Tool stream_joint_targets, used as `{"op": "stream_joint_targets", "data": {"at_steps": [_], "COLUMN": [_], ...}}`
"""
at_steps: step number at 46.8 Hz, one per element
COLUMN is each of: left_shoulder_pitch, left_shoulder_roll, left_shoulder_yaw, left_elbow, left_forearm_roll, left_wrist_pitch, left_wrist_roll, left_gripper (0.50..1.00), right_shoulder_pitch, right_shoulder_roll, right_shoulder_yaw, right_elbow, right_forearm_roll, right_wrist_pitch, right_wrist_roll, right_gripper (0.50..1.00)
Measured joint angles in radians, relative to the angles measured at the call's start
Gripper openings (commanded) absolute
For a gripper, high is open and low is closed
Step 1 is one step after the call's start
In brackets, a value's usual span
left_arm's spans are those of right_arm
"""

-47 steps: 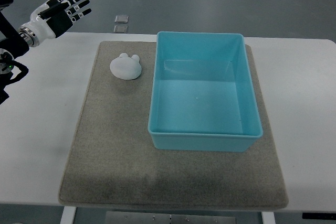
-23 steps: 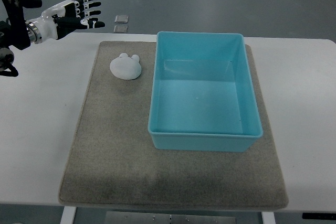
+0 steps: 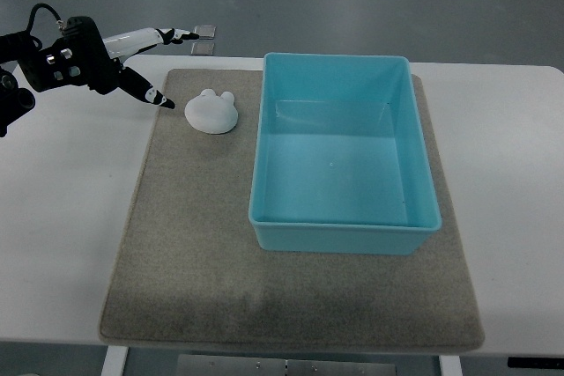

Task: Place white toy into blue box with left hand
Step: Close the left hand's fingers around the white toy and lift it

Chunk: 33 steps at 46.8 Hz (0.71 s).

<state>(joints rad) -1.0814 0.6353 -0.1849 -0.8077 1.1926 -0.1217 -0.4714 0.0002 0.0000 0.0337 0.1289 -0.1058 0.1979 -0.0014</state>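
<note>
Top view is showing you the white toy (image 3: 211,112) lying on the grey mat (image 3: 185,244), just beside the blue box (image 3: 344,228) on its left, up near the box's far-left corner and not touching the wall. Your left hand (image 3: 132,55) is coming in from the left edge, on the far side of the toy from the box, so the toy is sitting between the hand and the box. The fingers (image 3: 181,35) are spread wide and holding nothing: the long ones are pointing out past the toy's far side, while the thumb (image 3: 150,94) is reaching down toward the toy's left edge, near it but apart. The toy looks slightly wider than deep, its two small bumps pointing away from you. You are probably needing to carry the hand toward the box and lower it so the toy sits between thumb and fingers. No right hand is showing here.
</note>
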Motion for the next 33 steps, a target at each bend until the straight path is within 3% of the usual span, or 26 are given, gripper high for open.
{"op": "stream_joint_targets", "data": {"at_steps": [16,33], "left_shoulder_pitch": [0.0,0.004], "left_shoulder_roll": [-0.05,-0.166], "left_shoulder_yaw": [0.054,0.083], "left_elbow": [-0.001,0.102], "left_forearm_roll": [0.03,0.032], "left_wrist_pitch": [0.014,0.016], "left_wrist_roll": [0.008,0.01], "left_gripper": [0.996,0.984], "right_shoulder_pitch": [0.0,0.0], "right_shoulder_roll": [0.0,0.0], "right_shoulder_yaw": [0.0,0.0], "right_elbow": [0.0,0.0], "right_forearm_roll": [0.0,0.0], "right_wrist_pitch": [0.0,0.0], "right_wrist_roll": [0.0,0.0], "right_gripper": [0.936,0.936]}}
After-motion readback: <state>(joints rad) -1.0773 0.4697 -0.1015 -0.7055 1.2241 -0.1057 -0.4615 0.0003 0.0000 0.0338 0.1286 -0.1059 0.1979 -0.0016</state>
